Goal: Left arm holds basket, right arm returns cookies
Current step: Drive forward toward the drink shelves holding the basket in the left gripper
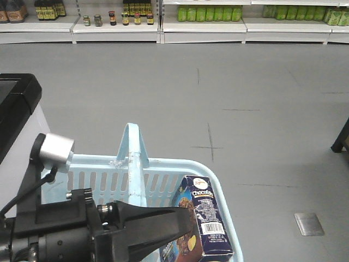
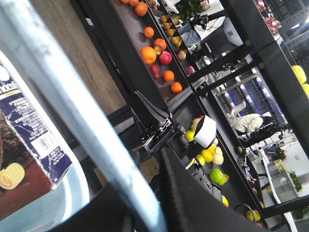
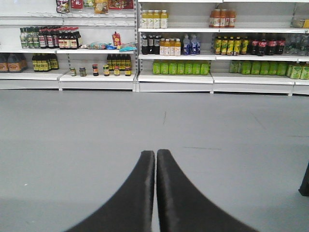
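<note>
Standing tilted in the right corner of the basket, the cookies are seen; its handle is clamped by the left gripper, while the right gripper is held closed on nothing.

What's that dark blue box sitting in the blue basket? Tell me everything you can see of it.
It is a tall dark navy cardboard carton with white lettering beginning "Choco", a round red-and-white logo near its top, a chocolate cookie picture and a white barcode label on one side. It looks closed and undamaged. It stands slightly tilted inside the light blue slotted plastic basket, close against the basket's right-hand wall, with its top level with the rim.
</note>
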Robot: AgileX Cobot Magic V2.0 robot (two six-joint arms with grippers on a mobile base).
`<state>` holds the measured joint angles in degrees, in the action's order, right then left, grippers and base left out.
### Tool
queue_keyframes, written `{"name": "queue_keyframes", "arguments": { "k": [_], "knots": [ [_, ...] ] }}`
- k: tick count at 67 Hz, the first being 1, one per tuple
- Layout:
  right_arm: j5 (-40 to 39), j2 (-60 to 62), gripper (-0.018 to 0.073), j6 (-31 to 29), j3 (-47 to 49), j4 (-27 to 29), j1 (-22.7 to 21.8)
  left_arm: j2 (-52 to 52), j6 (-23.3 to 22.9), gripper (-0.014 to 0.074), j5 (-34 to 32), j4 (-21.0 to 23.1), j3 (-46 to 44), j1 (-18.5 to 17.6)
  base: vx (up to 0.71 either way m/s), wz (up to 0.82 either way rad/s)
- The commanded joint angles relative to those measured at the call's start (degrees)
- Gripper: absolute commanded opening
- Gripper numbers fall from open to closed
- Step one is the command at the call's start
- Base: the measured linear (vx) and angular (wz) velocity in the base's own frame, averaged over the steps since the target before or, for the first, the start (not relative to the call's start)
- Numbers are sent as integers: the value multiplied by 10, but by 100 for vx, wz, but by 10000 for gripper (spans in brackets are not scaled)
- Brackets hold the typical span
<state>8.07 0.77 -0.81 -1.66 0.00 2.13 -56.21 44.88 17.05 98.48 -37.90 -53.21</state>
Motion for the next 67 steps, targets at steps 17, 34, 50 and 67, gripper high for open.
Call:
{"name": "queue_keyframes", "arguments": {
  "k": [17, 34, 50, 67],
  "knots": [
    [-41, 5, -8, -5, -2, 0, -4, 11, 8, -6, 14, 35, -21, -2, 45, 0],
    [-41, 5, -8, -5, -2, 0, -4, 11, 8, -6, 12, 35, -21, -2, 47, 3],
    [-41, 5, -8, -5, -2, 0, -4, 11, 8, -6, 12, 35, -21, -2, 49, 4],
    [-41, 5, -8, -5, -2, 0, -4, 11, 8, -6, 12, 35, -21, -2, 50, 0]
  ]
}}
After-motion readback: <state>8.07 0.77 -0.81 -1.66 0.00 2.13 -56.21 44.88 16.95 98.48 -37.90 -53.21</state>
